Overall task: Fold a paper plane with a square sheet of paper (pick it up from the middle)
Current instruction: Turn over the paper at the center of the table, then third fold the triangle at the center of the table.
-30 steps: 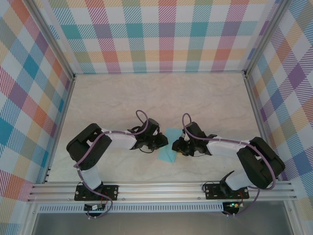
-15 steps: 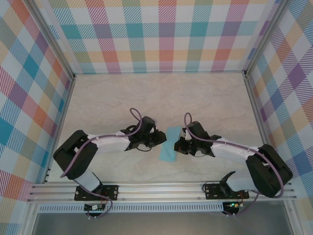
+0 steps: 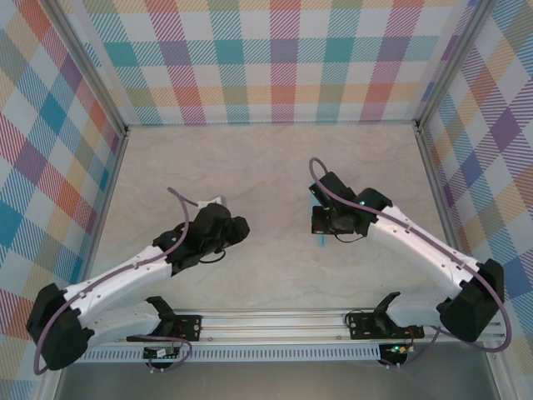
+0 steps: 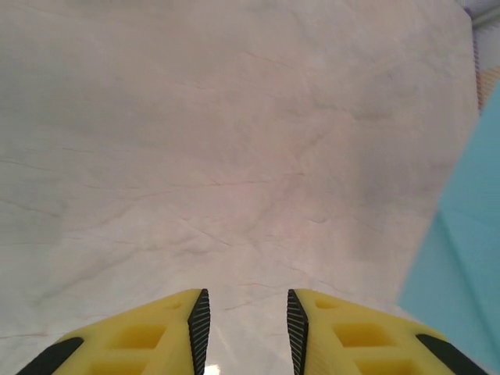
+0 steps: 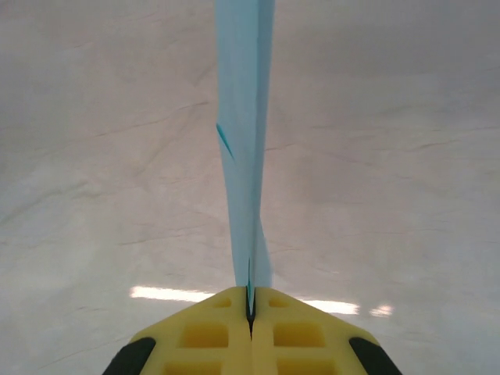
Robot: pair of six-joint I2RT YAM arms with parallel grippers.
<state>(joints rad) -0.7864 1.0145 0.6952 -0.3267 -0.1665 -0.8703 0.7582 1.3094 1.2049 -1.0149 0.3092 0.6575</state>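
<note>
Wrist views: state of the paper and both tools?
thin light-blue folded sheet of paper: folded flat, seen edge-on, one end pinched.
right tool: shut on the paper's near end.
left tool: open, nothing between its jaws.

The folded paper (image 5: 244, 156) sits in the right tool (image 5: 250, 305), well right of the left tool (image 4: 244, 308), above the table (image 3: 266, 167).
</note>
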